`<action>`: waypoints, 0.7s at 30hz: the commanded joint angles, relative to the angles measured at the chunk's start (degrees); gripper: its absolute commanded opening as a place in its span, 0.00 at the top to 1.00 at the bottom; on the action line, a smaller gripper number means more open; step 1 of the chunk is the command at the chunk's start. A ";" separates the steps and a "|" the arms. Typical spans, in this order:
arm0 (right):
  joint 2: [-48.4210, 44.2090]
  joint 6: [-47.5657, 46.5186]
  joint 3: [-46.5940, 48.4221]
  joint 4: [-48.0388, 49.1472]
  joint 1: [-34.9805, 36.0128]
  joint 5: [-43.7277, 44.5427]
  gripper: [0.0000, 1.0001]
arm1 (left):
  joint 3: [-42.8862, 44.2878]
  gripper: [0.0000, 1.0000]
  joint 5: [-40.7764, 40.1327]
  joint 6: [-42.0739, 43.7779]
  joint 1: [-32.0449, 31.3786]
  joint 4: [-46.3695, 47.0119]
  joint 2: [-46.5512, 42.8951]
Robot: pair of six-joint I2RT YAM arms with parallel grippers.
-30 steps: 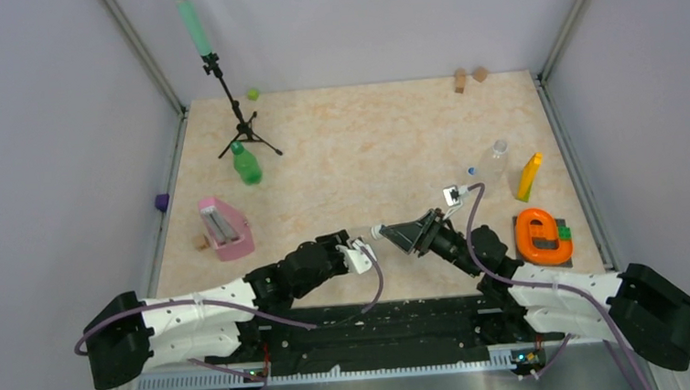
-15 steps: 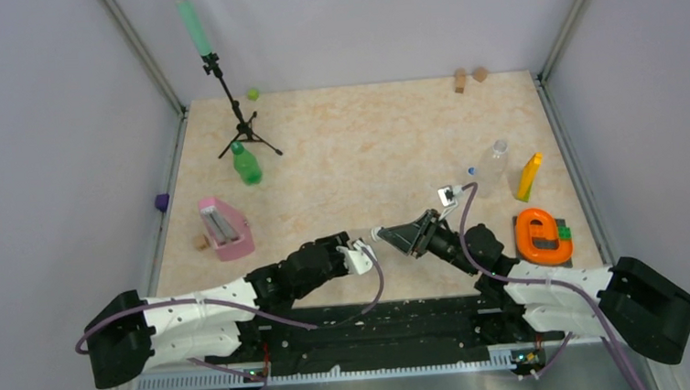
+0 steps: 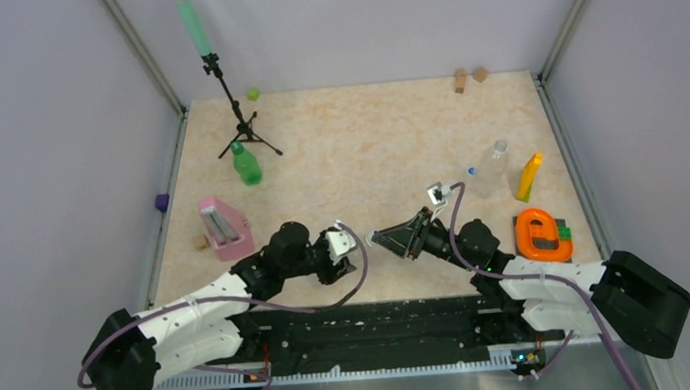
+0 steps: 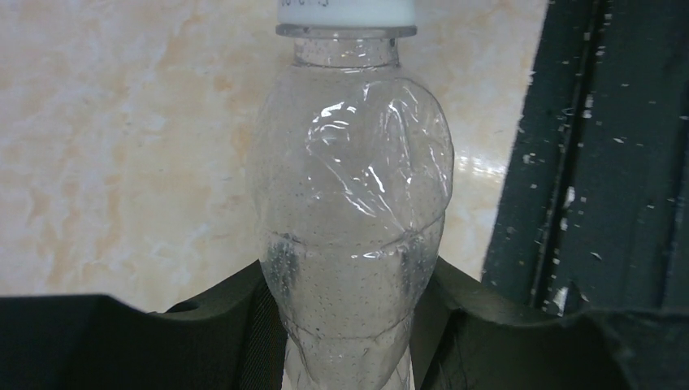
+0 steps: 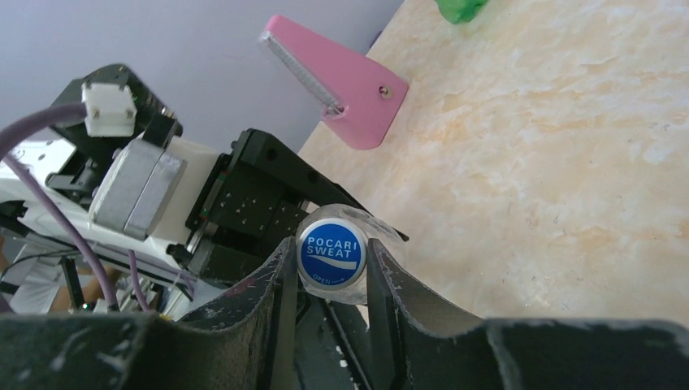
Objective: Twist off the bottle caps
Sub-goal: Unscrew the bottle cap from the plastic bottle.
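Beige marbled table [image 3: 366,148]: tripod [image 3: 243,129], green bottle [image 3: 247,165], pink block [image 3: 224,229], clear bottle [image 3: 489,168], yellow block [image 3: 529,177], orange ring [image 3: 541,234].

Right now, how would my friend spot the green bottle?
Look at the table's far left corner, where a black tripod stands. The green bottle stands upright just in front of its legs. Unlike the clear bottle on the right, it is green.
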 commanded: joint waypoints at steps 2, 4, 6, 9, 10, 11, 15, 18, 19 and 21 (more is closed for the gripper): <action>2.51 -5.55 1.79 0.09 0.08 -8.68 0.93 | 5.50 1.00 22.28 -4.77 3.94 3.98 -1.50; 3.09 -6.25 1.53 1.10 0.13 -9.34 0.92 | 6.31 1.00 26.22 -5.72 5.26 3.56 -0.74; 3.34 -6.14 1.05 3.48 0.10 -9.31 0.93 | 6.89 1.00 31.06 -6.44 7.10 3.17 0.17; 4.10 -5.51 0.11 8.75 0.15 -10.55 0.93 | 7.86 1.00 39.09 -7.68 10.02 2.69 1.54; 4.50 -5.23 -0.19 10.22 0.12 -10.92 0.92 | 8.12 1.00 40.10 -8.32 10.81 2.65 1.75; 4.89 -4.83 -0.40 11.40 0.09 -11.12 0.92 | 8.20 1.00 40.41 -8.74 11.43 2.83 1.80; 6.29 -2.93 -0.06 12.73 0.10 -10.59 0.67 | 7.31 1.00 27.71 -8.01 11.77 2.71 1.04; 5.74 0.14 0.73 11.82 0.13 -7.62 0.45 | 6.44 1.00 17.71 -6.64 11.72 1.68 0.71; 5.37 1.27 0.78 11.41 0.09 -6.33 0.42 | 6.15 1.00 15.87 -6.57 11.69 1.49 0.21; 4.15 4.39 0.47 11.00 0.13 -2.99 0.39 | 4.94 1.00 12.91 -6.00 11.61 2.14 -0.92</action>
